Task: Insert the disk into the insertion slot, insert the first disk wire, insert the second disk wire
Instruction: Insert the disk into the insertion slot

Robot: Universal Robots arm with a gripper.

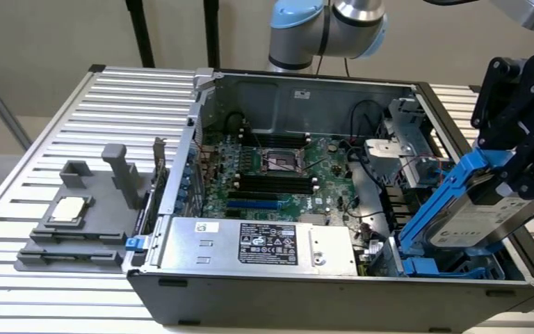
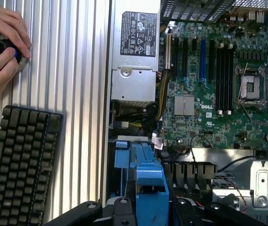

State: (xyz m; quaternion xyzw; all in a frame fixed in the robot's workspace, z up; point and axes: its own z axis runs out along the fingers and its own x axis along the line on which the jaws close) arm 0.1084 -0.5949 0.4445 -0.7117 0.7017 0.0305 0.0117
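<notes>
Pincer (image 1: 519, 182) pinching the disk (image 1: 475, 219) by its blue frame, disk steeply tilted, lower end just above the insertion slot (image 1: 439, 268), exterior view's right

An open dark grey computer case (image 1: 341, 296) lies on a ribbed metal tabletop (image 1: 109, 97). Inside it, a green motherboard (image 1: 290, 198) carries a silver-framed square processor socket (image 1: 281, 161) and long black memory slots (image 1: 272, 182). Just beside the board is a silver power supply (image 1: 258, 243) with a black label. At the exterior view's left, a grey plastic fixture (image 1: 63, 240) holds a processor chip (image 1: 67, 210). A black keyboard (image 2: 23, 165) rests near the case.
</notes>
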